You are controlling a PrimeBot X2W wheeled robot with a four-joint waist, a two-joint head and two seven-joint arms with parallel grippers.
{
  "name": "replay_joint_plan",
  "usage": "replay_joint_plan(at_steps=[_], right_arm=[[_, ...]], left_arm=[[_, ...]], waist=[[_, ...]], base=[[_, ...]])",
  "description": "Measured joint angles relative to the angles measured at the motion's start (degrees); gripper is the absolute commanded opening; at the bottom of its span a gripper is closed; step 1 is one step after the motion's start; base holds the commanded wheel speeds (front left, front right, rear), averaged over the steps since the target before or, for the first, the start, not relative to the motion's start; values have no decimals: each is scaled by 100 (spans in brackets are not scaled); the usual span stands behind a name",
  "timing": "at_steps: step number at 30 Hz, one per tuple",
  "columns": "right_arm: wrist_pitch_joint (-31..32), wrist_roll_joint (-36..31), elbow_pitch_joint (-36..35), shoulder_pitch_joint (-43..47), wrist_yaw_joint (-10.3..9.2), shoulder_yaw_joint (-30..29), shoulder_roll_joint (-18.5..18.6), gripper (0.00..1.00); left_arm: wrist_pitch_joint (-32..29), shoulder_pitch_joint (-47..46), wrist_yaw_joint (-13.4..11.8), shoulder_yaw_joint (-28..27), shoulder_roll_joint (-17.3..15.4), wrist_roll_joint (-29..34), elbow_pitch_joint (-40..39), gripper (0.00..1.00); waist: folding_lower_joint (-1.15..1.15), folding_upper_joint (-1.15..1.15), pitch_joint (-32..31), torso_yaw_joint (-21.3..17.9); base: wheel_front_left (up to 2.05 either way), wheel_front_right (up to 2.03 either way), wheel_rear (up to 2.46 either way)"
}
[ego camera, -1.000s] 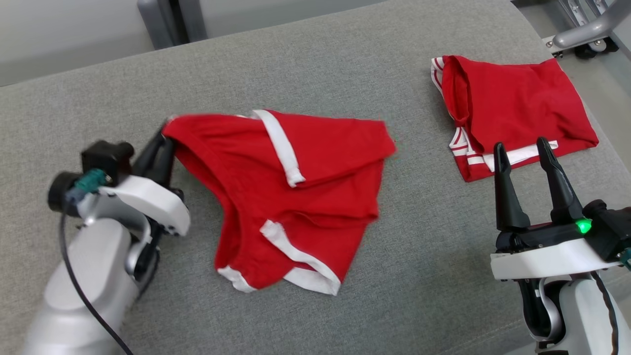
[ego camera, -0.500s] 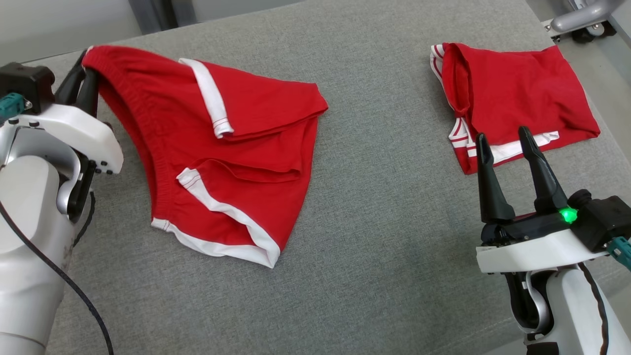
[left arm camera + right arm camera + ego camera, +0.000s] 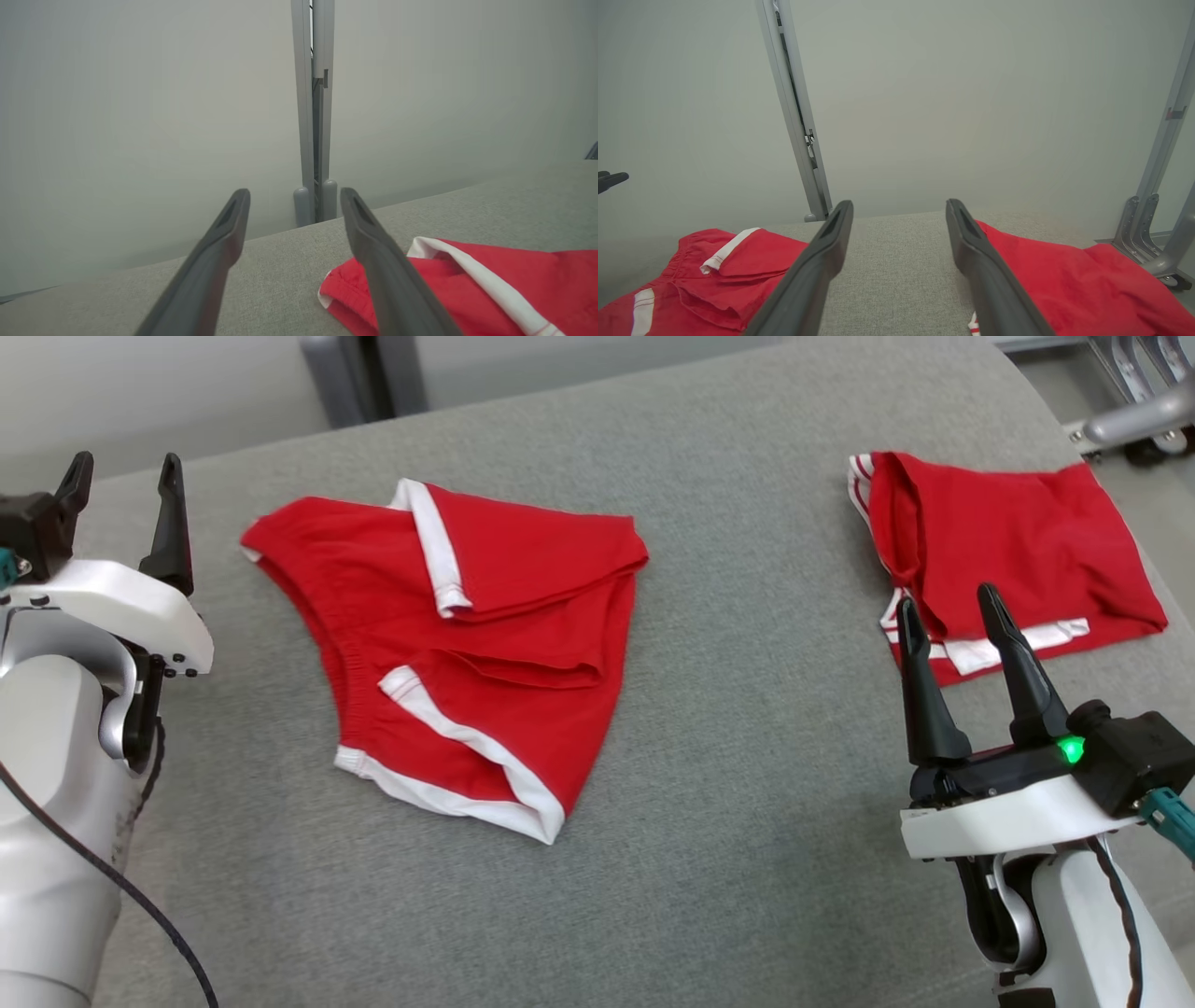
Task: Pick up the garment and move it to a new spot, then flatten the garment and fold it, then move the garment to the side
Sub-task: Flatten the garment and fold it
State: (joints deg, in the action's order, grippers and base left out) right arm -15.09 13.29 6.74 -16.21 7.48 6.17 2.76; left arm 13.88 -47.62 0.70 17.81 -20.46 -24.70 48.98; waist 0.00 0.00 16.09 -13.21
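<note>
Red shorts with white trim [image 3: 467,644] lie crumpled on the grey cushioned surface [image 3: 728,756], left of centre, one leg folded over the top. Their waistband corner [image 3: 336,289] shows partly behind my left gripper's right finger in the left wrist view. My left gripper [image 3: 121,485] stands open at the far left, clear of the shorts and holding nothing. At the lower right my right gripper [image 3: 948,607] is open and empty, its tips in front of a second red garment [image 3: 1008,541]. The shorts [image 3: 714,275] also lie at the lower left of the right wrist view.
The second red garment [image 3: 1064,289], folded with white striped trim, lies at the surface's right end. Grey metal posts [image 3: 364,378] stand behind the back edge, and a metal frame foot [image 3: 1130,420] sits off the right corner. A pale wall lies beyond.
My left gripper has let go of the shorts' waistband and opened; the shorts now lie flat on the surface. The head camera shifted. The right gripper stayed open.
</note>
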Motion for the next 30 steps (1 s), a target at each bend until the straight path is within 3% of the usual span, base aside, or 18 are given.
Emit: replay_joint_plan(at_steps=[5, 9, 15, 22, 30], right_arm=[[0, -137, 5, 60, 0, -16, -2, 100], [-1, -289, -3, 148, 0, -27, 1, 100], [-4, -460, 25, 163, 0, -83, 0, 100], [-4, -565, 124, 279, 0, -109, 2, 100], [-4, -756, 190, 288, 0, 32, -3, 100]], left_arm=[[97, 444, 37, -231, 155, -146, -665, 100], [111, 1144, -96, -749, 283, -178, -1928, 100], [111, 2697, -151, -1232, 773, -32, -3354, 100], [111, 3940, 96, -1503, 1402, 159, -3932, 100], [111, 4250, 420, -1580, 1678, 420, -3931, 100]], waist=[[0, 0, -240, 265], [0, 0, -421, 527], [0, 0, -642, 904], [0, 0, -801, 1293], [0, 0, -830, 1621]], base=[[0, 0, 0], [0, 0, 0], [0, 0, 0], [0, 0, 0], [0, 0, 0]])
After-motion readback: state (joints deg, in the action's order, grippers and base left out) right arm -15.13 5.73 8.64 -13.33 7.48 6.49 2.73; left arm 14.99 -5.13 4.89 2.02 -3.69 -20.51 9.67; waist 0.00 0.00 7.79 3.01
